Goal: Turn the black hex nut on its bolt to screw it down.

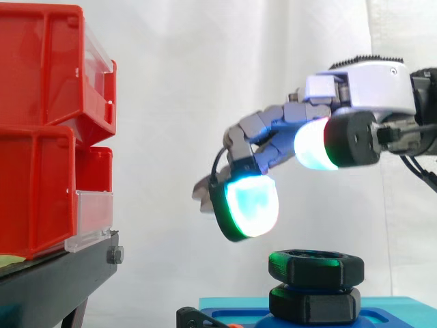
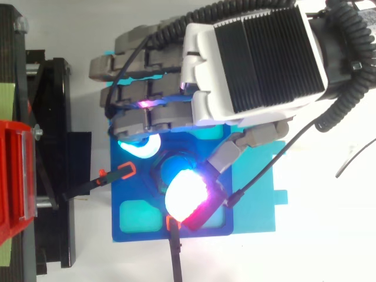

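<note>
The black hex nut (image 1: 315, 266) sits on its bolt above a second black hex piece (image 1: 314, 305), both rising from a blue fixture (image 1: 399, 307). My hand (image 1: 369, 85) comes in from the right and hovers just above the nut without touching it. It is open, its fingers loosely bent downward and holding nothing. A glowing cyan fingertip (image 1: 247, 205) hangs up and to the left of the nut. From above, my hand (image 2: 258, 56) covers most of the nut, and a bright pad (image 2: 187, 197) lies over the blue fixture (image 2: 252, 200).
Red bins (image 1: 41, 130) are stacked on a black stand (image 1: 54, 280) at the left. Two black clamps with orange tips (image 2: 117, 173) (image 2: 173, 235) hold the blue fixture at its left and front edges. A white curtain hangs behind.
</note>
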You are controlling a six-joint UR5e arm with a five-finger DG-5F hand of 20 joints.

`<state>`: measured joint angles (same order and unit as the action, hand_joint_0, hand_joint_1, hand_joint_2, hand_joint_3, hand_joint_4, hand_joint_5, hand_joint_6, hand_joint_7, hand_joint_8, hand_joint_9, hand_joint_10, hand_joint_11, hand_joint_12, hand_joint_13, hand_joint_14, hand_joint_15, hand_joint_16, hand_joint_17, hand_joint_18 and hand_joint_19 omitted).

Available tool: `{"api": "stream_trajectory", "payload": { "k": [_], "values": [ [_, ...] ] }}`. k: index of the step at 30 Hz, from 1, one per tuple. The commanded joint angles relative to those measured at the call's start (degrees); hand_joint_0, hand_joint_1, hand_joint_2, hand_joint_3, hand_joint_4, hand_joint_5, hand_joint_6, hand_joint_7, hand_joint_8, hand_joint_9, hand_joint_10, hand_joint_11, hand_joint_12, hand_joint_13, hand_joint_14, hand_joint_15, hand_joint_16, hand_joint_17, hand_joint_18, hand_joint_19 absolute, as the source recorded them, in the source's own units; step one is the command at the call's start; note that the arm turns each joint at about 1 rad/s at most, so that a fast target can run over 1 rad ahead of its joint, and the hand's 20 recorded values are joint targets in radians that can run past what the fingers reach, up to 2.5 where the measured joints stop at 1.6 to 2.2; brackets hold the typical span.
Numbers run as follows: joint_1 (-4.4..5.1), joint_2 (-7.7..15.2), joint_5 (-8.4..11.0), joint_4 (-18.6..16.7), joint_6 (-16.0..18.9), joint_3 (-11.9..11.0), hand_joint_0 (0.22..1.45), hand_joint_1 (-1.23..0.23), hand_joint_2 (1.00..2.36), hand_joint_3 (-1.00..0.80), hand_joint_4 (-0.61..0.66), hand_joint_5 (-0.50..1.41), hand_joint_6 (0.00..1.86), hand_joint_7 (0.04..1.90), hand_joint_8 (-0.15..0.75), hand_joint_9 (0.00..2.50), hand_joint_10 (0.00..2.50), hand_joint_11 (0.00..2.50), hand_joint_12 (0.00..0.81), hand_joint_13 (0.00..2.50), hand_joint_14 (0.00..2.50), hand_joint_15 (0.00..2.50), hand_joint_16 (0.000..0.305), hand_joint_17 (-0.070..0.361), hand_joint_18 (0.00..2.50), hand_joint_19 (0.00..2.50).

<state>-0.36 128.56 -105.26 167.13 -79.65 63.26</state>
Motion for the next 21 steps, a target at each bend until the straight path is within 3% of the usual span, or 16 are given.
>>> {"api": "stream_trajectory", "payload": {
  "k": [1, 6, 11, 21],
  "values": [
    [0.54, -0.1, 0.32, -0.1, 0.0, -0.9, 0.49, -0.26, 1.00, -0.50, 0.19, -0.06, 0.50, 1.20, 0.236, 0.66, 0.00, 0.04, 0.348, 0.44, 0.00, 0.00, 0.052, 0.117, 0.44, 0.29],
    [1.68, 0.0, 2.16, -0.3, -0.2, -0.9, 0.49, -0.26, 1.00, -0.50, 0.21, -0.07, 0.50, 1.18, 0.236, 0.66, 0.00, 0.04, 0.349, 0.44, 0.00, 0.00, 0.052, 0.117, 0.44, 0.28],
    [3.97, 0.0, 4.18, 0.5, -0.2, -0.8, 0.49, -0.26, 1.00, -0.50, 0.22, -0.07, 0.50, 1.10, 0.235, 0.66, 0.00, 0.03, 0.349, 0.44, 0.00, 0.00, 0.052, 0.117, 0.44, 0.29],
    [5.99, 0.9, 5.68, 1.0, -0.2, -0.7, 0.49, -0.26, 1.00, -0.50, 0.23, -0.09, 0.50, 0.97, 0.233, 0.65, 0.00, 0.03, 0.351, 0.44, 0.00, 0.00, 0.052, 0.117, 0.44, 0.29]
  ]
}}
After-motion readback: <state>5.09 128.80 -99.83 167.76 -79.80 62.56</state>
